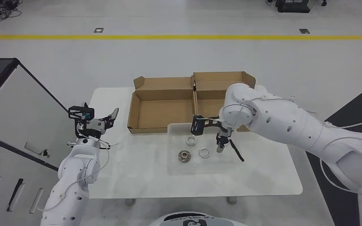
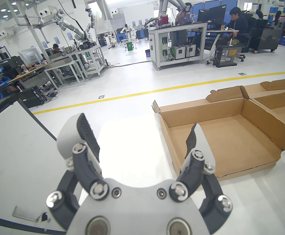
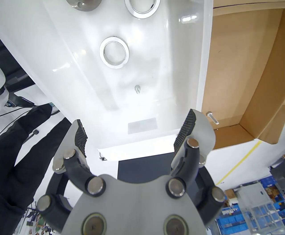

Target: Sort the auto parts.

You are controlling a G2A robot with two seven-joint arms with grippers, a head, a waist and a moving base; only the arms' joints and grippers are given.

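Several metal parts lie in a clear plastic tray on the white table (image 1: 254, 175) in front of two open cardboard boxes. One ring (image 1: 192, 141) (image 3: 142, 6) is nearest the boxes, a second ring (image 1: 203, 152) (image 3: 114, 52) lies beside it, and a flanged hub (image 1: 182, 156) (image 3: 84, 3) sits further out. A small bolt (image 3: 137, 89) lies in the tray a short way ahead of my right gripper (image 3: 135, 126) (image 1: 222, 144), which hangs open and empty above it. Another bolt (image 3: 211, 118) lies inside the right box (image 1: 212, 104) (image 3: 240, 66). My left gripper (image 2: 140, 131) (image 1: 104, 121) is open and empty over the table's left end.
The left box (image 1: 161, 110) (image 2: 222, 142) has nothing inside it. The two boxes stand side by side along the table's back edge. A white panel (image 1: 28, 113) stands just off the table's left side. Bare table stretches toward the front and right.
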